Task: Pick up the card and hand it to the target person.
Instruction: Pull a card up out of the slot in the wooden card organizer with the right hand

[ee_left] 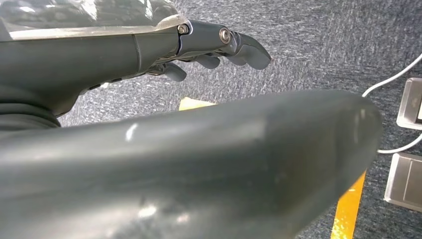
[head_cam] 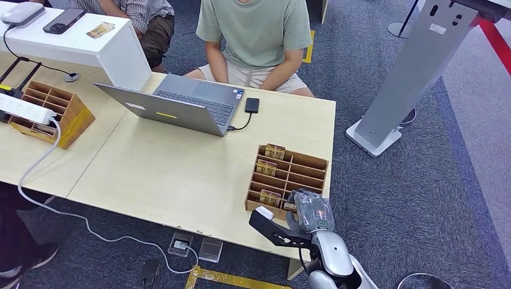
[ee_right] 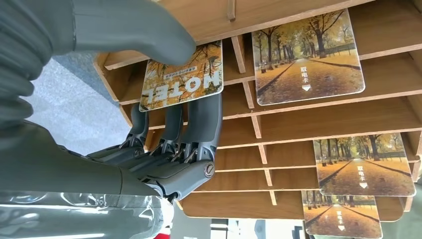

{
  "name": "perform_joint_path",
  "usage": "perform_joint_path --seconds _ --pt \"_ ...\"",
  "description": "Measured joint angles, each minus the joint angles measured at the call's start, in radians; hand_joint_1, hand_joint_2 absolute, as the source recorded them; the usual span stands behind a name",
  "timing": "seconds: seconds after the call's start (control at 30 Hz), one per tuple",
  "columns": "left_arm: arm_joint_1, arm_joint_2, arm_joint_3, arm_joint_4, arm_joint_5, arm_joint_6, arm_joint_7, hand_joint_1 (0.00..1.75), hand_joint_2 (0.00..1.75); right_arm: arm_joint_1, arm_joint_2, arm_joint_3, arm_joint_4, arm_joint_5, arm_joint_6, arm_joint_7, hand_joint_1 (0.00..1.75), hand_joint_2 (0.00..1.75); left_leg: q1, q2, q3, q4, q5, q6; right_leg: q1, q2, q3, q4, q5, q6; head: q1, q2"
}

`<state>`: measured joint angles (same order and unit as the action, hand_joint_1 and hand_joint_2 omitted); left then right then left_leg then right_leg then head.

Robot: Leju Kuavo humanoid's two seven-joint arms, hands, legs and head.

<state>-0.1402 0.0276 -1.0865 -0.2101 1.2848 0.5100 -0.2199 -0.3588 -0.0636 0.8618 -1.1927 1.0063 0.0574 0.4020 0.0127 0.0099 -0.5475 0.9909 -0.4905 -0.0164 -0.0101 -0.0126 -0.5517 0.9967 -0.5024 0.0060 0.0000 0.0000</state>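
In the right wrist view my right hand (ee_right: 169, 149) pinches a card printed "HOTEL" with autumn trees (ee_right: 181, 77), its thumb (ee_right: 134, 30) on one face and the fingers (ee_right: 199, 124) on the other. The card still stands at a slot of the wooden card rack (ee_right: 308, 114). The head view places this hand (head_cam: 310, 211) at the rack's (head_cam: 322, 161) near right corner, on the table's front edge. A person in a green shirt (head_cam: 256, 30) sits across the table. My left hand (ee_left: 219, 47) hangs over carpet, fingers loosely extended, holding nothing.
Other cards (head_cam: 266, 167) stand in the rack's slots. An open laptop (head_cam: 181, 105) and a black device (head_cam: 252, 105) lie toward the seated person. A second rack (head_cam: 54, 111) and power strip (head_cam: 24, 108) sit left. A grey stand (head_cam: 416, 72) rises at the right.
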Motion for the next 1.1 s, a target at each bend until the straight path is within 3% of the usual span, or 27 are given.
perform_joint_path --seconds 0.4,0.6,1.1 --pt "-0.001 -0.006 -0.005 0.001 -0.007 -0.003 0.011 0.00 0.00 0.010 -0.012 -0.011 -0.030 -0.017 0.001 0.015 1.42 1.75 0.000 0.000 -0.002 0.003 -0.001 0.000 0.000 -0.002 -0.001 0.002 -0.001 0.001 0.000 0.000" --pt "-0.001 -0.004 -0.004 0.002 -0.009 -0.005 0.011 0.00 0.00 0.018 -0.021 -0.022 -0.067 -0.027 0.000 0.022 1.45 1.75 0.001 -0.001 -0.002 0.003 -0.001 0.000 0.000 -0.002 -0.001 0.002 -0.001 0.001 0.000 0.000" --pt "-0.001 -0.011 0.002 0.002 -0.019 -0.011 0.010 0.00 0.00 0.034 -0.118 -0.196 -0.429 -0.018 -0.022 0.068 1.46 1.75 0.000 -0.003 -0.004 0.005 -0.002 0.000 0.000 -0.004 -0.003 0.004 -0.002 0.001 0.000 0.000"
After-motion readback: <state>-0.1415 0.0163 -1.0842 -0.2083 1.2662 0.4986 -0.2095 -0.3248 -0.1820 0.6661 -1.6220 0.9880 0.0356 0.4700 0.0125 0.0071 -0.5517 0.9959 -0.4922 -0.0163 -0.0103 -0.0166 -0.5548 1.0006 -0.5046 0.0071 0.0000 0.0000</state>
